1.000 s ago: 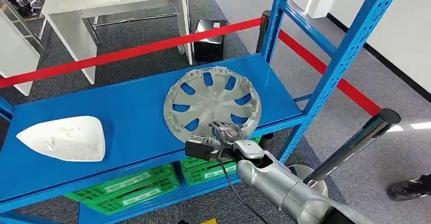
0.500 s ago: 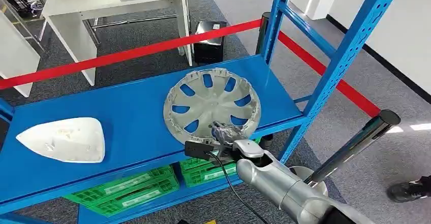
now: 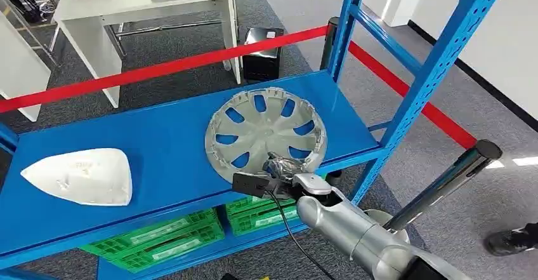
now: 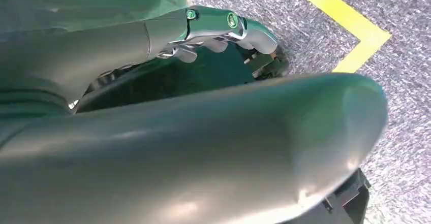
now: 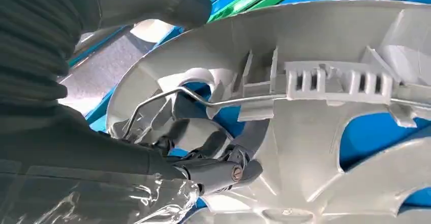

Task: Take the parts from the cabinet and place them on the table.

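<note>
Reaching over the front edge of a blue cabinet shelf [image 3: 158, 146], the right robot hand [image 3: 282, 166] grips the near rim of a silver wheel cover [image 3: 265, 131] that lies flat, inner side up, on the shelf just beyond it. Seen from the right wrist, dark fingers [image 5: 223, 170] curl through one of the cover's openings [image 5: 203, 132] below its wire retaining ring [image 5: 213, 101], with the thick grey thumb above the rim, so the robot hand is closed on the wheel cover [image 5: 315, 132]. Well to that robot hand's left on the same shelf rests a white moulded part [image 3: 79, 175]. Green crates [image 3: 158, 235] sit on the tier beneath the robot hand. Beyond the cabinet, a red barrier tape [image 3: 158, 70] crosses in front of a white counter [image 3: 127, 0] on grey carpet. The left robot hand [image 4: 218, 28] hangs over grey carpet marked with yellow tape [image 4: 350, 26], its fingers curled loosely inward and holding nothing.
</note>
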Controlling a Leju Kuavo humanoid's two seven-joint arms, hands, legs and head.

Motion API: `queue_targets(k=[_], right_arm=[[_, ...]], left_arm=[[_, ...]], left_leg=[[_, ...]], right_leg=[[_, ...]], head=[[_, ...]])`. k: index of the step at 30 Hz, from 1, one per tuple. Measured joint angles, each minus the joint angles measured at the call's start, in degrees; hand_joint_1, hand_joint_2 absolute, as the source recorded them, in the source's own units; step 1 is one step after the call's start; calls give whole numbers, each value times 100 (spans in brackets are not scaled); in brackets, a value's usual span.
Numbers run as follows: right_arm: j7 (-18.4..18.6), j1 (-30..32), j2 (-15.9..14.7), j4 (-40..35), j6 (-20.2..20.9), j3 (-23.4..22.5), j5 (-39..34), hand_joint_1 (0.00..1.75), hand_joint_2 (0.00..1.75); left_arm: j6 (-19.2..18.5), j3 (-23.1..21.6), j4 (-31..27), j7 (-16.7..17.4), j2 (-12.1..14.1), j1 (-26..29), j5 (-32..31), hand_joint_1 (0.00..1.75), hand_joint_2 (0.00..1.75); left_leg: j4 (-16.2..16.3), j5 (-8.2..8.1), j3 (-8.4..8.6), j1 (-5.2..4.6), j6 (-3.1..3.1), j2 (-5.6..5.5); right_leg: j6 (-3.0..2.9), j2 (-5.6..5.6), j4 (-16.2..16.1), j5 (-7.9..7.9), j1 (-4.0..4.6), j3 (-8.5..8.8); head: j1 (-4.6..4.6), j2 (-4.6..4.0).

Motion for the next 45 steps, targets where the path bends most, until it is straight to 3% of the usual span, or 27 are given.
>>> queue_targets(k=[13, 24, 31, 38, 45], right_arm=[[74, -67, -26, -22, -57, 0, -162, 175, 175], [155, 4, -326, -173, -870, -206, -584, 175, 175], [131, 90, -617, -792, -1441, -544, -848, 175, 175], [107, 130, -800, -1431, -1626, -804, -925, 175, 175], [79, 97, -863, -1921, -2011, -874, -222, 175, 175]], left_arm=[[57, 103, -2, -18, 2, -16, 13, 0, 0], [70, 107, -2, -57, 7, 88, 133, 0, 0], [70, 107, 0, -149, 9, 134, 210, 0, 0], [63, 107, 0, -171, 13, 133, 205, 0, 0], [28, 107, 0, -173, 13, 130, 190, 0, 0]], left_leg=[[-6, -33, 42, 0, 8, -9], [-5, -44, 33, 0, 5, -8], [-5, -38, -20, 0, -1, -8], [-6, -33, -74, 1, -9, 2], [-8, -29, -110, 1, -16, 3]], right_leg=[[1, -11, -1, -35, 0, 38], [4, -10, -4, -40, 0, 43], [-3, -9, -1, -27, -1, -22], [-14, 4, 5, -20, 0, -90], [-16, 5, 15, -19, 1, -132]], head=[[0, 0], [0, 0], [0, 0], [0, 0], [-2, 0]])
